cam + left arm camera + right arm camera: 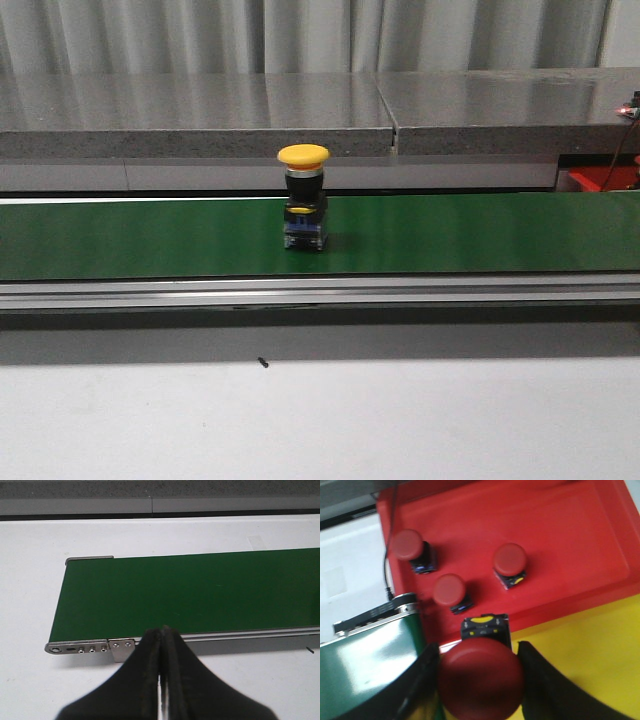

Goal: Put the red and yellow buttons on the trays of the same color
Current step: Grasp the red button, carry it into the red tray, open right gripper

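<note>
A yellow button (pixel 303 195) stands upright on the green belt (pixel 150 235) in the front view, with neither gripper near it. In the right wrist view my right gripper (pixel 477 655) is shut on a red button (pixel 481 680), one finger against each side of its domed cap. It hangs over the seam between the red tray (pixel 570 540) and the yellow tray (pixel 590 650). Three other red buttons (pixel 509 562) stand in the red tray. My left gripper (pixel 162 632) is shut and empty beside the belt's end (pixel 85 645).
The conveyor's metal end roller (pixel 375 615) lies close to the red tray's edge. A grey stone ledge (pixel 200 115) runs behind the belt. White tabletop (pixel 320 420) lies in front of the conveyor rail, with a small dark speck (pixel 262 363) on it.
</note>
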Controlling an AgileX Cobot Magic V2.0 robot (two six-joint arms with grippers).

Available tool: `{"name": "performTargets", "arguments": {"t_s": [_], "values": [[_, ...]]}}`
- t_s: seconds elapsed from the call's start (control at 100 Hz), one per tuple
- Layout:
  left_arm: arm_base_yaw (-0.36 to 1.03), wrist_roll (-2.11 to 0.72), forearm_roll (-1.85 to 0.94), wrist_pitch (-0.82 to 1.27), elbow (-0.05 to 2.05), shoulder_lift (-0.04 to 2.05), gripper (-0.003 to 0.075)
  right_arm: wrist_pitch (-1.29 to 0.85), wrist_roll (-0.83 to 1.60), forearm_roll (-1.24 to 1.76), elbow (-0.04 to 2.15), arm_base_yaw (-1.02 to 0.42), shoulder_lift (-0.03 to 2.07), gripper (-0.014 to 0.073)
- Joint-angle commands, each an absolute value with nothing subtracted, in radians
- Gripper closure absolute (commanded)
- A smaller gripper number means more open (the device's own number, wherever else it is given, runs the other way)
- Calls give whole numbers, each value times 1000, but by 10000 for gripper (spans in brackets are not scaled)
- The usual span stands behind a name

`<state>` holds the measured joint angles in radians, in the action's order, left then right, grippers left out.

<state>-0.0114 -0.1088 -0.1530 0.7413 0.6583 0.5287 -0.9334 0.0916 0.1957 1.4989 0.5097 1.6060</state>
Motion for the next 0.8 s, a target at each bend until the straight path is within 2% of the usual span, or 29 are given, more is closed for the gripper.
{"name": "performTargets", "arguments": {"t_s": [0.0,0.41,0.79], "values": [[-3,-100,-167,668,685,530,741,-860,78,215,1535,555,1615,607],[-3,-100,-167,668,685,530,741,-702,36,236,1555,675,1784,607],[-3,-100,-167,668,685,530,741,-834,38,249,1843,672,2014,607]]}}
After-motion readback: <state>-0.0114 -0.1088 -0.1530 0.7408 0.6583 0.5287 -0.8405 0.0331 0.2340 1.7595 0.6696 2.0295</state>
